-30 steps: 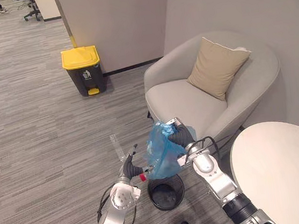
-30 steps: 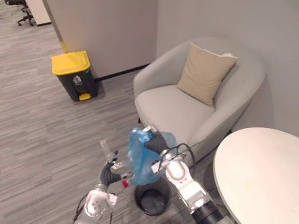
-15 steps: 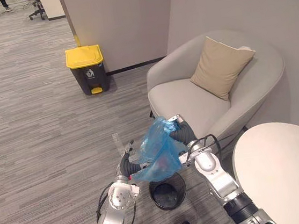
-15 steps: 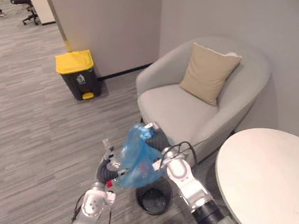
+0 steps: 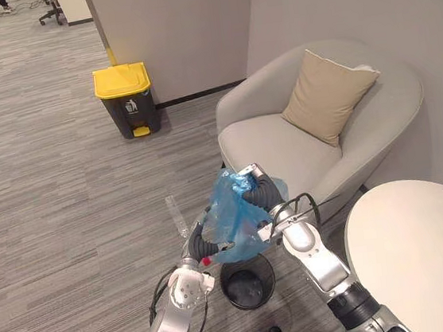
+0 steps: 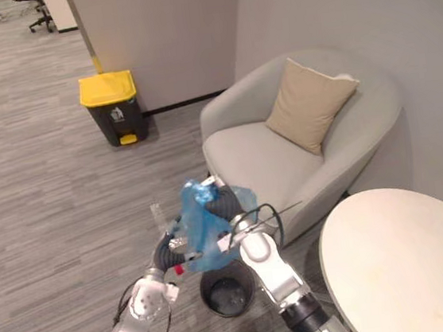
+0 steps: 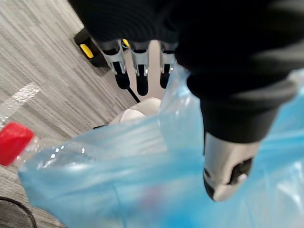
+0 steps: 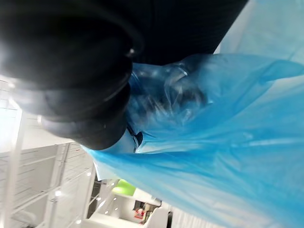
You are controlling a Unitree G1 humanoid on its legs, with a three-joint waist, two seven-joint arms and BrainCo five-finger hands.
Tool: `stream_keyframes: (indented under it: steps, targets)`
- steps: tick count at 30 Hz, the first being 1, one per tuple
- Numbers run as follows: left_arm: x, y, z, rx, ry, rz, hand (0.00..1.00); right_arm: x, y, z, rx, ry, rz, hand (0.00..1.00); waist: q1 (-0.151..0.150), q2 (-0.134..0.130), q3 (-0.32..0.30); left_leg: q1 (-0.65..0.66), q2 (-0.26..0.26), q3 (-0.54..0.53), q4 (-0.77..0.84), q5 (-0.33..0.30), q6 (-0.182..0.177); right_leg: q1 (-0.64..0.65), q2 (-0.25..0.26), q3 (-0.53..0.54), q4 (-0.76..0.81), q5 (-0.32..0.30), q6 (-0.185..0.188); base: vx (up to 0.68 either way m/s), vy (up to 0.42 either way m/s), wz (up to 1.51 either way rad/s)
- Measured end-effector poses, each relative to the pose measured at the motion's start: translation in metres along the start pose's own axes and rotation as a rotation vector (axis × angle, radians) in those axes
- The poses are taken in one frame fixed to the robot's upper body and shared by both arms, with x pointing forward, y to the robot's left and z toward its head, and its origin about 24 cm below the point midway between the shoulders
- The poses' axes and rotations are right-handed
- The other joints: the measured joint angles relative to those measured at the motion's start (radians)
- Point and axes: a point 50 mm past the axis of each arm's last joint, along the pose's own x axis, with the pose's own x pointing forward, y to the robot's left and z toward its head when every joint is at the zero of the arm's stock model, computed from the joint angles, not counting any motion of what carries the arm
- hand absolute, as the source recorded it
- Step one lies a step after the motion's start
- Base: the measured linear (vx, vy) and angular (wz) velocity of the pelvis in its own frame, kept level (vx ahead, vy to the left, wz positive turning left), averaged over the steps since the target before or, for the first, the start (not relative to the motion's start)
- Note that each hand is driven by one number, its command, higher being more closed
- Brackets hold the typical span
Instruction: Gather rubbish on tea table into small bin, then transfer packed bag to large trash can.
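Right hand [image 5: 262,196] clamps the crumpled top of a translucent blue plastic rubbish bag [image 5: 235,227]; left hand [image 5: 200,247] sits open at its lower side, directly above the small round black bin [image 5: 247,282].

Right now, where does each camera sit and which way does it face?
Left eye view: on the head, looking down at both arms, the blue bag and the small bin.
Right eye view: beside it, same scene.
Left wrist view: behind the left hand, along its fingers into the bag.
Right wrist view: behind the right hand, dark cover against the bag.
All views share the bag.
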Motion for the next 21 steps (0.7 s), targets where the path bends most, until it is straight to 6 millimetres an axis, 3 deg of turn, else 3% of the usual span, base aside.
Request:
stream_keyframes:
  steps: [11,12,21]
  targets:
    - [0.005,-0.009,0.002,0.015,-0.006,-0.028,0.00,0.001,0.019,0.012,0.112,-0.043,0.099,1.00,-0.001,0.000,0.000,0.006,0.002,0.014,0.000,-0.003,-0.004,-0.002,0.003,0.013,-0.001,0.001,-0.001,0.00,0.000,-0.03]
    - [0.005,-0.009,0.002,0.016,-0.006,-0.027,1.00,0.002,0.022,0.013,0.117,-0.046,0.111,1.00,-0.001,0.000,0.000,0.006,0.002,0.016,0.000,-0.003,-0.004,-0.003,0.003,0.016,-0.001,0.001,-0.001,0.00,-0.001,-0.03]
    - [0.005,-0.010,-0.002,0.031,0.008,0.003,1.00,0.000,0.037,0.015,0.193,-0.041,0.189,1.00,-0.001,0.000,0.000,0.006,0.003,0.017,0.000,-0.004,-0.006,-0.003,0.004,0.016,-0.003,0.002,-0.002,0.00,0.000,0.00]
